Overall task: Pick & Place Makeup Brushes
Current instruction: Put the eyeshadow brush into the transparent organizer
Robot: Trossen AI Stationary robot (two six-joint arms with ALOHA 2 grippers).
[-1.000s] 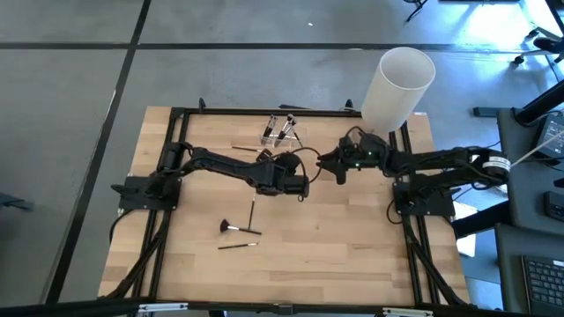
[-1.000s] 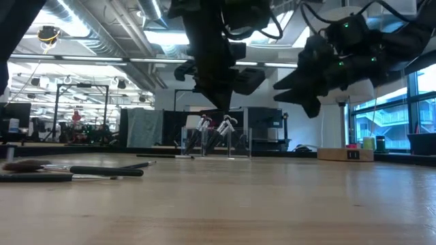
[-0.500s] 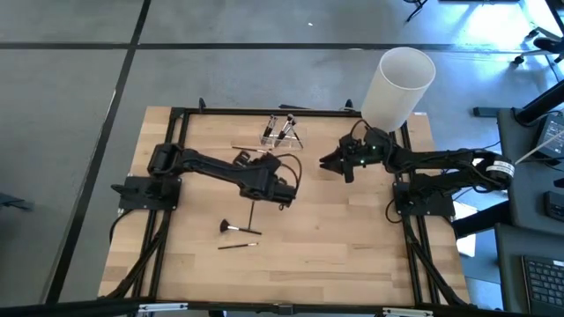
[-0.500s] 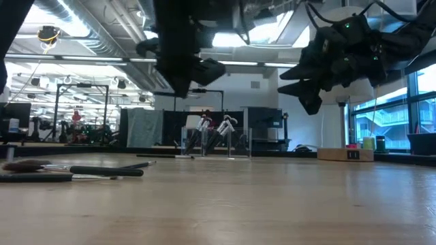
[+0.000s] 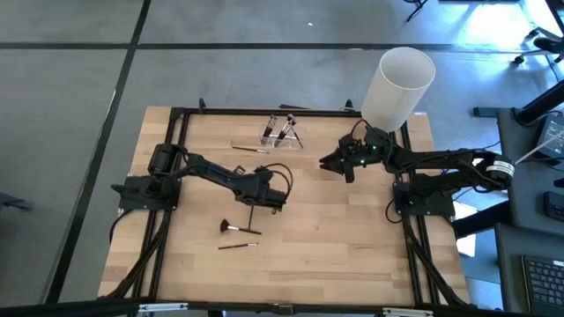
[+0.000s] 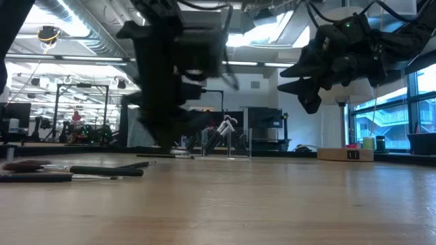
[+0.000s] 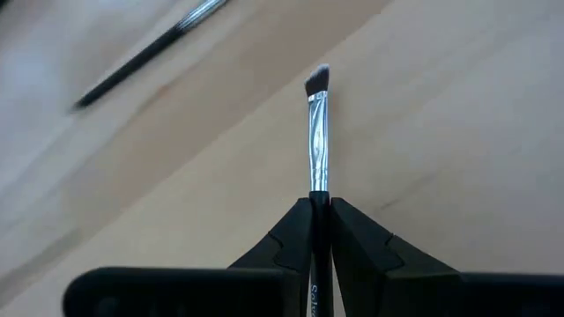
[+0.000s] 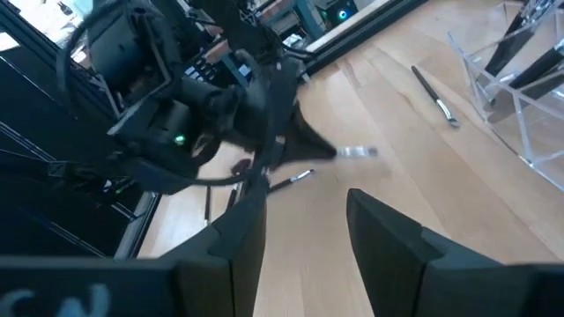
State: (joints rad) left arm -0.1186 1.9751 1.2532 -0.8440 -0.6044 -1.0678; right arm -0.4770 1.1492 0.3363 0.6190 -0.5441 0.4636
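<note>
Left gripper (image 7: 321, 204): clenched on a thin dark-handled makeup brush (image 7: 317, 132) with silvery ferrule and angled tip, held above the pale wooden table (image 5: 352, 238).
Right gripper (image 5: 328, 163): fingers spread, nothing held, raised near the white cylinder (image 5: 398, 85).
Other brushes: three (image 5: 238, 229) laid on the table; several stood in a clear holder (image 5: 280, 130).

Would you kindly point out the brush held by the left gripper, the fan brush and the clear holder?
held brush (image 7: 317, 145), left wrist view, on its silver ferrule.
fan brush (image 5: 226, 227), high view, on its bristle head.
clear holder (image 5: 280, 132), high view, on its middle.
</note>
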